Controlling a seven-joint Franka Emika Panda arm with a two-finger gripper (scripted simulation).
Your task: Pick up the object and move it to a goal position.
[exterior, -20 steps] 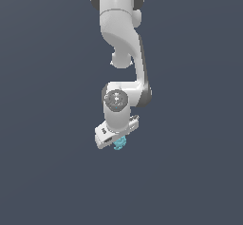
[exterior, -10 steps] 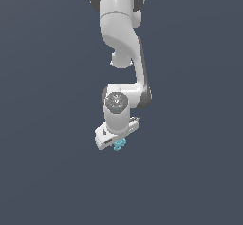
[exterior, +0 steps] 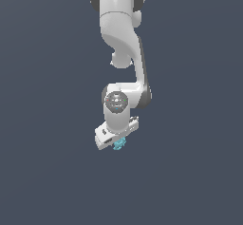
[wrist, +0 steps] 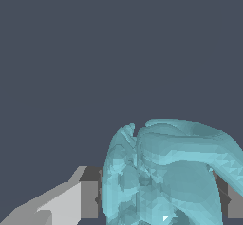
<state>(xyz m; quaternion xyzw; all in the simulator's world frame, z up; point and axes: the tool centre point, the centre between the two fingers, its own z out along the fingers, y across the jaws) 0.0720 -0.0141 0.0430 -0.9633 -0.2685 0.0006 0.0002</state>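
Below the white arm point(exterior: 124, 53) | hand point(exterior: 116, 143) closed on the teal lumpy object point(exterior: 119, 144), fingers point(wrist: 71, 200) pressed against both its sides | object fills the lower middle and right of the wrist view point(wrist: 166, 176) | plain dark-grey backdrop.

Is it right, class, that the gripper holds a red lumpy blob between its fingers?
Not quite. The blob is teal, not red; the wrist view shows its colour plainly. The rest stands: the gripper holds the lumpy blob between its fingers.
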